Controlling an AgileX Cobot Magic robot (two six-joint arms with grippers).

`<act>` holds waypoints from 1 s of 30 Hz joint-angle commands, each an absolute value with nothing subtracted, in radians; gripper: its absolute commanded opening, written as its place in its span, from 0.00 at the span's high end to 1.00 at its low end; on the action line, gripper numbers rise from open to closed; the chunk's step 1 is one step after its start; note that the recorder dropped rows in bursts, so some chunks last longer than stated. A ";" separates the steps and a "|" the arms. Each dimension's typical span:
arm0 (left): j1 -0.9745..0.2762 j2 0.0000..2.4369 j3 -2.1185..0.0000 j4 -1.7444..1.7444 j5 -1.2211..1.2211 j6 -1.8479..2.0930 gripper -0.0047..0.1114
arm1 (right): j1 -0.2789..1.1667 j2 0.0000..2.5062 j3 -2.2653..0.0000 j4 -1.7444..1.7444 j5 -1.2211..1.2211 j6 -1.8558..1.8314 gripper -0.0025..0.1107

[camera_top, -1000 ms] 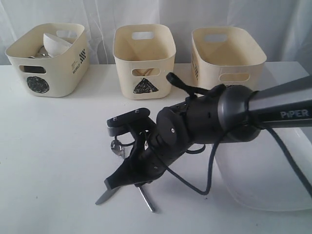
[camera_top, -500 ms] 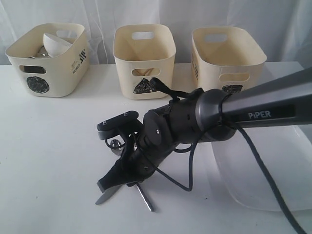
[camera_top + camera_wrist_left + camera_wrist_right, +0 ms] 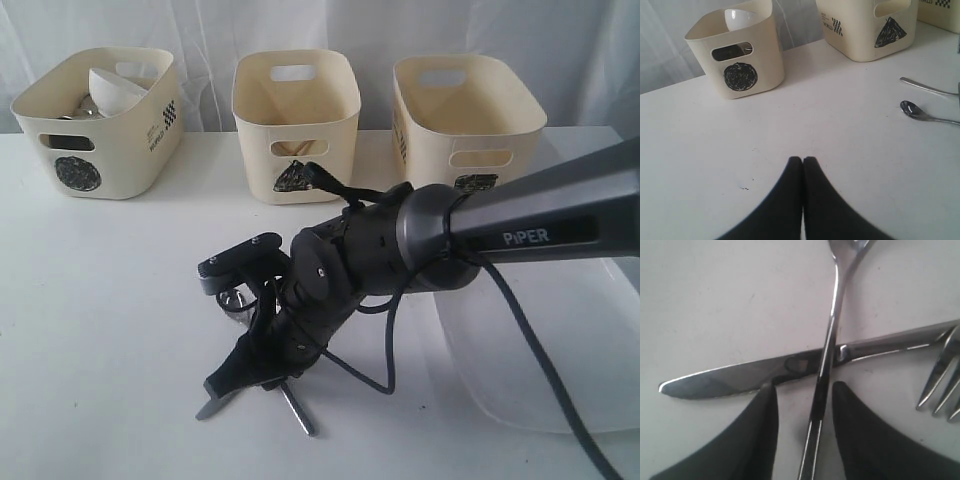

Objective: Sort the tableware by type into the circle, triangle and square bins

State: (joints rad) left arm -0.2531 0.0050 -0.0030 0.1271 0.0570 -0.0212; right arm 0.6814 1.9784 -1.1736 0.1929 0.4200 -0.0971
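Right gripper [image 3: 805, 390] hangs low over the table, its 2 fingers narrowly parted with the steel spoon [image 3: 826, 350] handle lying between them, touching neither. Just beyond the fingertips the spoon crosses over the knife [image 3: 725, 380]; the fork [image 3: 940, 385] lies beside. Left gripper [image 3: 803, 162] has its fingers pressed together.

White tabletop [image 3: 110, 300] (evenly lit) before a pale, softly folded curtain [image 3: 200, 30].

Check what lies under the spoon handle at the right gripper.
The knife lies crosswise under the spoon handle, on the table. The open right gripper straddles that handle; its fingers hide the table beneath them.
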 commanded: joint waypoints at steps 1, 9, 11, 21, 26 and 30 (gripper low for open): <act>-0.258 0.000 0.000 0.120 0.053 -0.023 0.96 | 0.685 1.957 -1.167 0.163 0.450 -0.105 0.67; -0.258 0.000 0.000 0.120 0.053 -0.023 0.96 | 0.685 1.989 -1.165 0.131 0.450 -0.105 0.67; -0.258 0.000 0.000 0.120 0.053 -0.023 0.96 | 0.685 2.007 -1.165 0.131 0.450 -0.105 0.67; -0.258 0.000 0.000 0.120 0.053 -0.023 0.96 | 0.687 2.008 -1.165 0.142 0.440 -0.087 0.98; -0.258 0.000 0.000 0.120 0.053 -0.023 0.96 | 0.682 1.931 -1.124 0.154 0.309 0.006 0.98; -0.258 0.000 0.000 0.120 0.053 -0.023 0.96 | 0.664 1.823 -1.030 0.167 0.162 0.023 0.98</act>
State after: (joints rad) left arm -0.2531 0.0050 -0.0030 0.1271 0.0570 -0.0212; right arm 0.6834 1.9003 -1.0844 0.1588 0.2679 0.0000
